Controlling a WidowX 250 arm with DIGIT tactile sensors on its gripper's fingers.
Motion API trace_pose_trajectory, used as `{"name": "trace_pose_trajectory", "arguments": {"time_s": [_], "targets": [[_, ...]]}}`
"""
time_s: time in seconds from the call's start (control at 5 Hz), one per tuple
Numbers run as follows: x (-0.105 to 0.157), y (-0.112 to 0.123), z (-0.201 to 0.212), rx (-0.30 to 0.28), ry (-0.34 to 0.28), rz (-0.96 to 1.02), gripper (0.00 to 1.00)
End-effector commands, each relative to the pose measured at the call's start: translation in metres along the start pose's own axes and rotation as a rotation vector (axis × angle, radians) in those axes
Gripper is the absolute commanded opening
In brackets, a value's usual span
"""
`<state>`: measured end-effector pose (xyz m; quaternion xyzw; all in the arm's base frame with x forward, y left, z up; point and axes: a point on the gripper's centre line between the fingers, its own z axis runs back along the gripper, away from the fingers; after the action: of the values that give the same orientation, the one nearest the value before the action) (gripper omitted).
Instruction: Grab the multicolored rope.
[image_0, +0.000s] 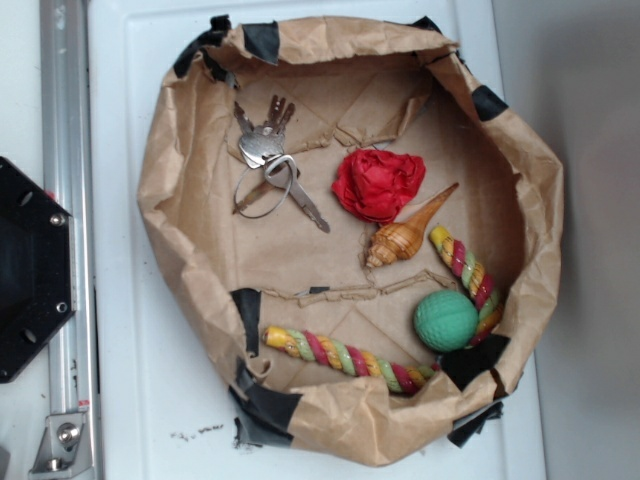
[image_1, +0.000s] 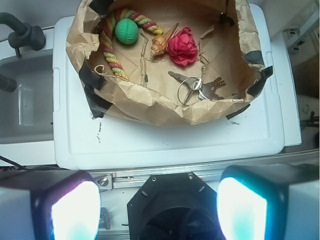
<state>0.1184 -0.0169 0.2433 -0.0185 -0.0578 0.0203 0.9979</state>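
multicolored rope (image_1: 111, 46) in paper bowl (image_1: 150, 102), far from wide-open, empty jaws

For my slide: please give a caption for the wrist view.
Open gripper far from paper basket holding multicolored rope, green ball, keys.

Looks like a robot lab bench, not a home. Aluminium rail (image_0: 66, 200) with bolts runs along the white plastic tabletop (image_0: 130, 380), black hexagonal robot base plate (image_0: 30, 270) mounted beside it. Props sit in a makeshift brown paper bin (image_0: 180, 200) patched with black tape (image_0: 262, 405).
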Motion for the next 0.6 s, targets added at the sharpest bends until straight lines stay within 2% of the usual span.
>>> {"name": "trace_pose_trajectory", "arguments": {"time_s": [0.0, 0.2, 0.4], "targets": [[0.0, 0.0, 0.0, 0.0, 0.0, 0.0, 1.0], [0.047, 0.0, -0.033, -0.026, -0.004, 0.029, 1.0], [0.094, -0.001, -0.061, 0.04, -0.014, 0.047, 1.0]]}}
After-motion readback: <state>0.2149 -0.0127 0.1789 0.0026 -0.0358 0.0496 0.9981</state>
